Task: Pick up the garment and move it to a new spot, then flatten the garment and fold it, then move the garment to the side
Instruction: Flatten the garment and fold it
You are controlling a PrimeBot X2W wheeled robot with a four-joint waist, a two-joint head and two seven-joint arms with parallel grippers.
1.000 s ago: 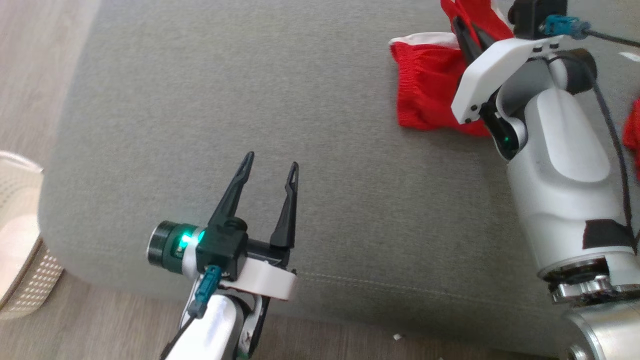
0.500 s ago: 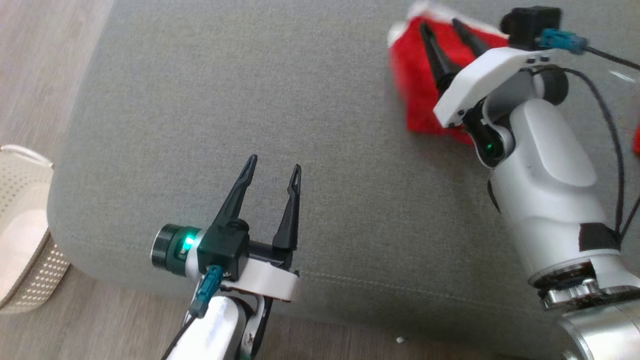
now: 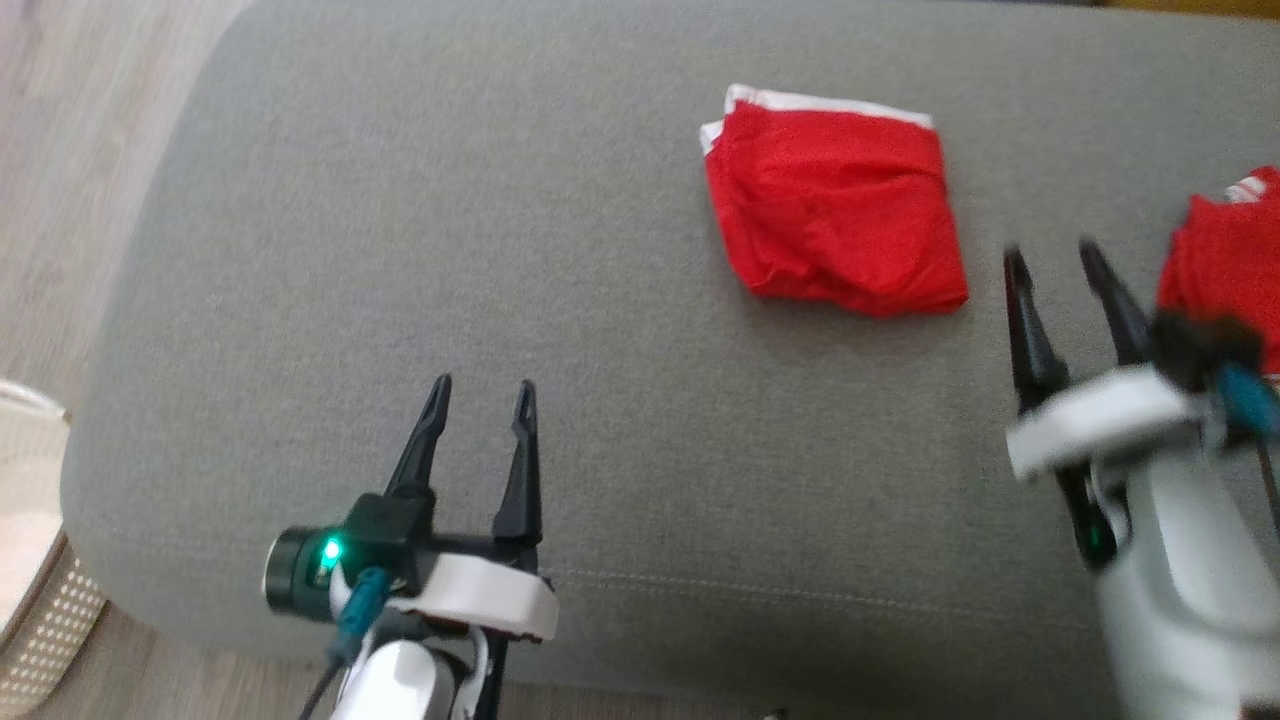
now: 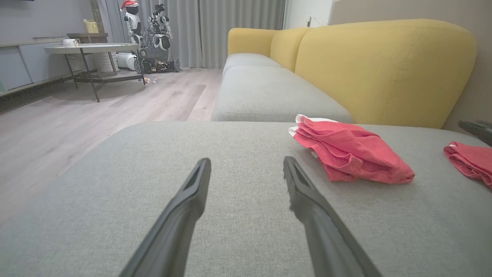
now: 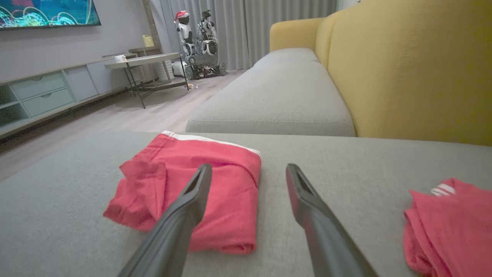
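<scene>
Red cloth with a white band along its far edge makes up the garment (image 3: 835,205), which is seen folded into a rough square and laid on the grey cushion (image 3: 500,200), toward the back and right of centre. The right gripper (image 3: 1052,252) is held near the garment's right side, apart from it, its fingers spread with nothing between them. The left gripper (image 3: 483,385) is held over the cushion's front part, well apart from the garment, its fingers likewise spread and empty. A second red piece (image 3: 1225,260) is seen just right of the right gripper, and a pale perforated basket (image 3: 30,610) is seen at the far left.
</scene>
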